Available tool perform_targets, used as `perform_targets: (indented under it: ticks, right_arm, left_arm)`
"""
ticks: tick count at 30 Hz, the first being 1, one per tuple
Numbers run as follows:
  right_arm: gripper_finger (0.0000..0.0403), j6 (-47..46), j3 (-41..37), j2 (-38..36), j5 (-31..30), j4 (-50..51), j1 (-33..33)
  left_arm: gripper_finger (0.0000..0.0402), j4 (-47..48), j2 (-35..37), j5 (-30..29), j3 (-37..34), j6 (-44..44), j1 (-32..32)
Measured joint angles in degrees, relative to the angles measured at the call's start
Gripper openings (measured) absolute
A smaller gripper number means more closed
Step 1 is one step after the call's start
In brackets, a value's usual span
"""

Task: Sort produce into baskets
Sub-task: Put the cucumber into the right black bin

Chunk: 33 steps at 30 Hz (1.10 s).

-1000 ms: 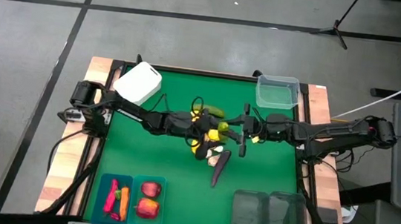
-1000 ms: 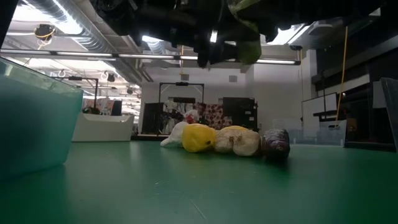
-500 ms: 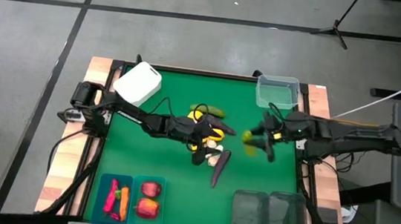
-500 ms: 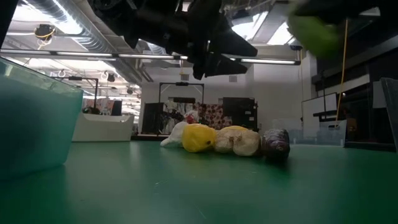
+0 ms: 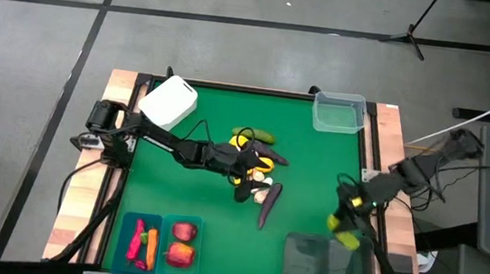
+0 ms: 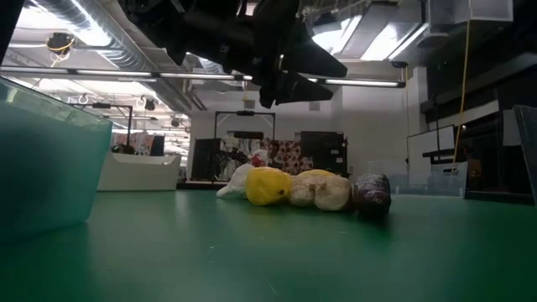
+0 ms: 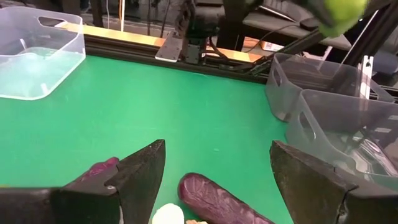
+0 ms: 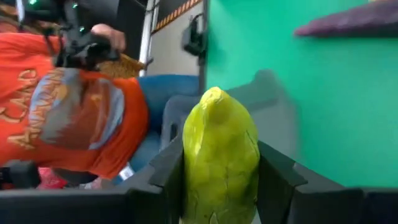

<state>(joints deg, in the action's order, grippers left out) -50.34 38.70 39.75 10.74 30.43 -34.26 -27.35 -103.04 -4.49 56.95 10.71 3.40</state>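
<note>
The long yellow-green pepper sits clamped between the two fingers of the right hand [image 5: 344, 222], held clear above the green bench [image 5: 314, 172] at its right edge, just beside the near pair of clear dark-tinted baskets [image 5: 327, 264]. The step in hand looks like the drop into one of them. To do it well, the hand should travel until the pepper is squarely over one bin's opening, not over the shared wall between the two, then lower inside the rim before parting the fingers, since a toy may bounce or roll out.

The left hand [image 7: 211, 186] hovers with its fingers apart over the pile at mid-bench, where a dark purple eggplant [image 7: 221, 200] lies directly under it. The teal baskets [image 5: 161, 242] already hold red produce.
</note>
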Motion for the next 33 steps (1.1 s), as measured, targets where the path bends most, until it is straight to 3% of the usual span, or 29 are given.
perform_targets:
  ticks: [6,11,16,24,33]
  right_arm:
    - [0.0143,-13.27,0.02,3.72,-17.35,-1.23,-18.51]
    - [0.0143,-25.82,0.02,10.29,-23.17,-0.67,-27.93]
    - [0.0143,-40.94,0.02,17.0,-24.54,1.73,-32.58]
    - [0.0143,-56.18,0.02,24.79,-22.59,2.53,-34.02]
    - [0.0143,-58.92,0.02,26.95,-19.13,3.13,-33.99]
  left_arm:
    - [0.0285,0.23,0.0,-0.02,0.0,0.06,0.0]
    - [0.0285,0.23,0.0,-0.07,0.0,0.04,-0.02]
    - [0.0285,0.23,0.0,-0.09,0.0,0.06,-0.04]
    - [0.0285,0.21,0.0,-0.13,0.0,0.04,-0.04]
    - [0.0285,0.21,0.0,-0.17,0.02,0.06,-0.04]
